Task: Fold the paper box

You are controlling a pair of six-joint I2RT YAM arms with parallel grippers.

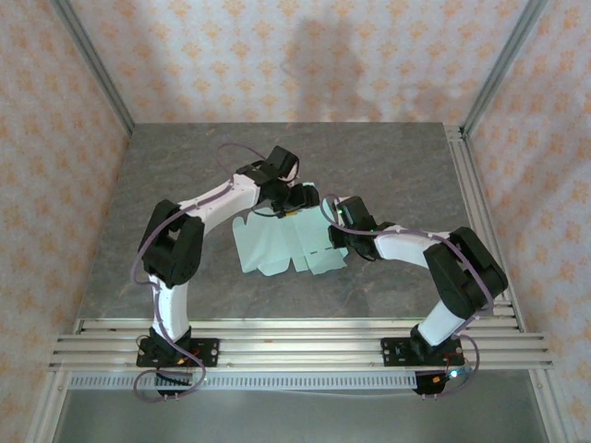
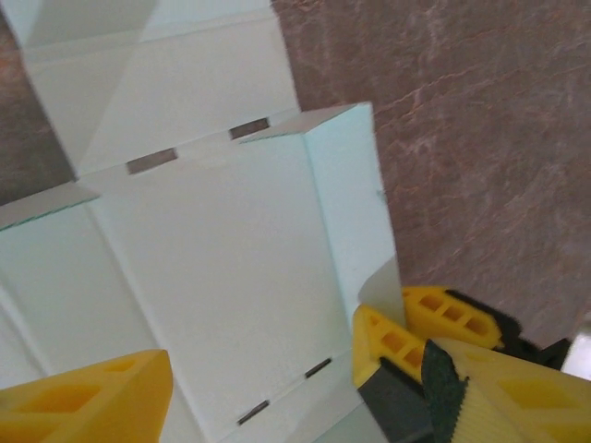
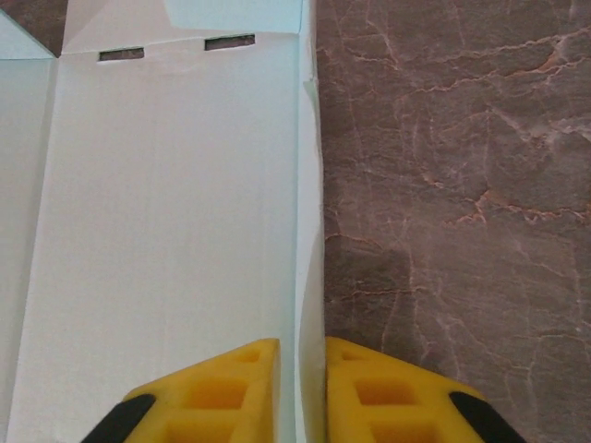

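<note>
Top view: the paper box, a mostly flat mint sheet on the grey bench, lies below the left jaws and just left of the right jaws.

Left wrist: the left jaws stand wide apart over a panel, clamping nothing. Ahead of them a raised side flap is nipped by the right jaws.

Right wrist: the right jaws are clamped on that flap's thin upright edge, with the sheet spreading ahead and to their left.

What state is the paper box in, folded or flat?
Mostly flat. The paper box lies spread on the table, with one side flap stood upright, pinched in the right claw.
</note>
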